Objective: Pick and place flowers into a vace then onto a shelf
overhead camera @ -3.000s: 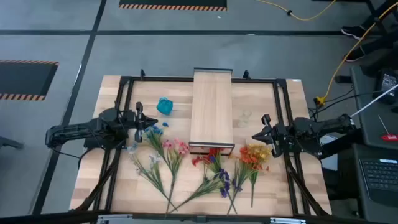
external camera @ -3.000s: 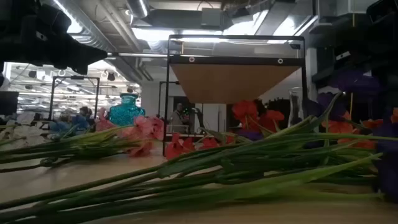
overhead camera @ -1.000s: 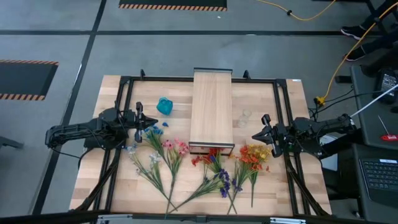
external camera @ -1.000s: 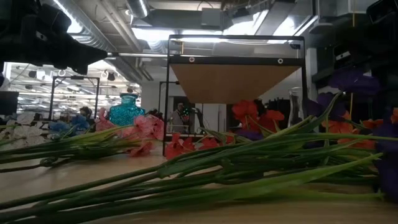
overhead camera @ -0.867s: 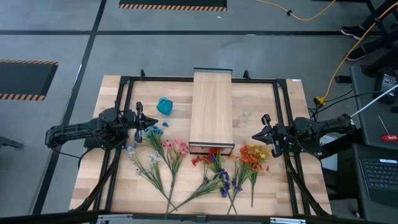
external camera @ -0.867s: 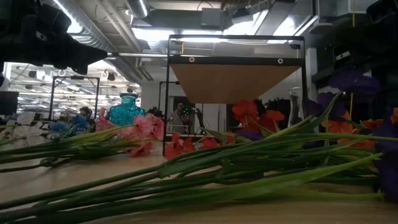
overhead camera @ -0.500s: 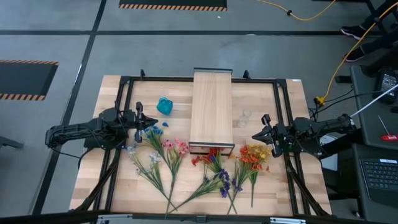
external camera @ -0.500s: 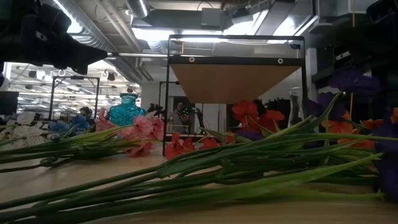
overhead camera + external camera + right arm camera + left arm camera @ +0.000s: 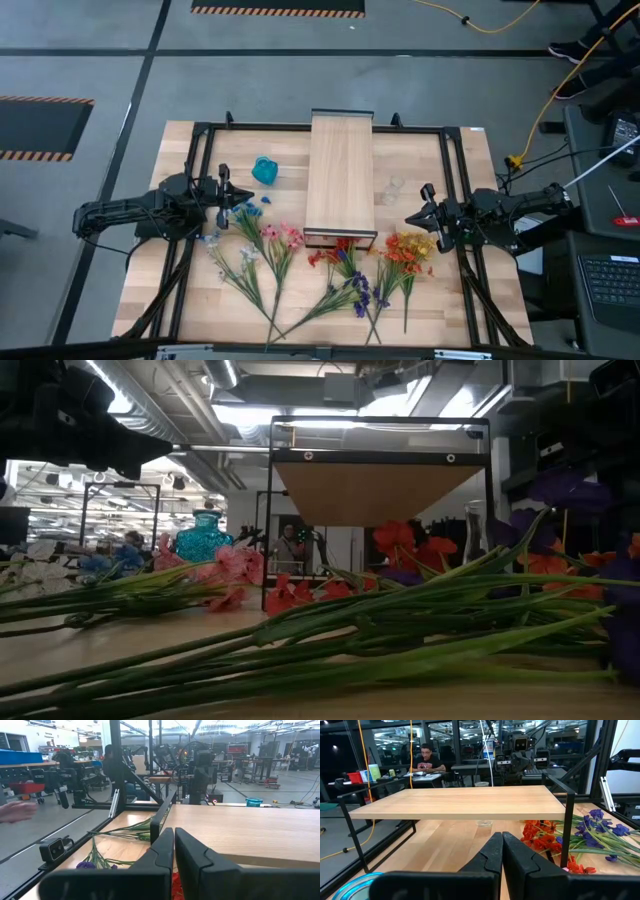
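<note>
Several flower sprigs lie flat on the wooden table near its front edge: white, blue and pink ones, red and purple ones and orange ones. A blue glass vase stands left of the shelf, and a small clear vase stands to its right. My left gripper hovers shut at the table's left, just above the blue blooms. My right gripper hovers shut at the right, beside the orange blooms. Both point level toward the shelf, as the wrist views show.
A black metal frame runs around the table. The shelf's thin black legs stand at mid-table. A person's hand shows beyond the table's edge in the right wrist view. People sit at desks in the room behind.
</note>
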Controlling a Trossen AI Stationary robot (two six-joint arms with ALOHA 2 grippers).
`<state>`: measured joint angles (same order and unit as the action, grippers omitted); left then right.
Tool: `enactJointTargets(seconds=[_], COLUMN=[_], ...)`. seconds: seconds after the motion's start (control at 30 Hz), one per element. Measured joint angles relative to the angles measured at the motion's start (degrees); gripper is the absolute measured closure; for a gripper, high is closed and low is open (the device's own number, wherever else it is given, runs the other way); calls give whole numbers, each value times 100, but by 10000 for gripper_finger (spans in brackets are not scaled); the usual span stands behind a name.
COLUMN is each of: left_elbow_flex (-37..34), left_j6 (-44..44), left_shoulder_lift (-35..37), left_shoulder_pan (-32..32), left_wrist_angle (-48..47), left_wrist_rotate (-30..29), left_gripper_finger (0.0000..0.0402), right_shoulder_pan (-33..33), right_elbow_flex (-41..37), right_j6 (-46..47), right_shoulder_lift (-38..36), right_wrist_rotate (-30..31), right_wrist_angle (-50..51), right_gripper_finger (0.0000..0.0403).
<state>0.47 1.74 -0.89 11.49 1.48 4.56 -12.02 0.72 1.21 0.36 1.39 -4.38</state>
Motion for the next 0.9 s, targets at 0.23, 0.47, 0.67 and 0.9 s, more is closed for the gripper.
enactJointTargets(seconds=[0.23,0.47,0.67,0.9], left_elbow_flex=[0,0,0,0], left_j6=[2,176,380,356], left_shoulder_lift=[-2,0,0,-1], left_shoulder_pan=[0,-1,-1,-1], left_wrist_angle=[0,-1,-4,-2], left_wrist_rotate=[0,-33,-54,-51], left_gripper_finger=[396,396,396,396], right_shoulder_pan=[-1,0,-1,-1], right_elbow_flex=[-1,1,1,-1], right_j6=[0,-1,-28,6], right_shoulder_lift=[0,-1,0,0], right_wrist_rotate=[-1,-1,0,0], right_wrist_angle=[0,-1,-2,-2], right_gripper_finger=[382,382,382,382])
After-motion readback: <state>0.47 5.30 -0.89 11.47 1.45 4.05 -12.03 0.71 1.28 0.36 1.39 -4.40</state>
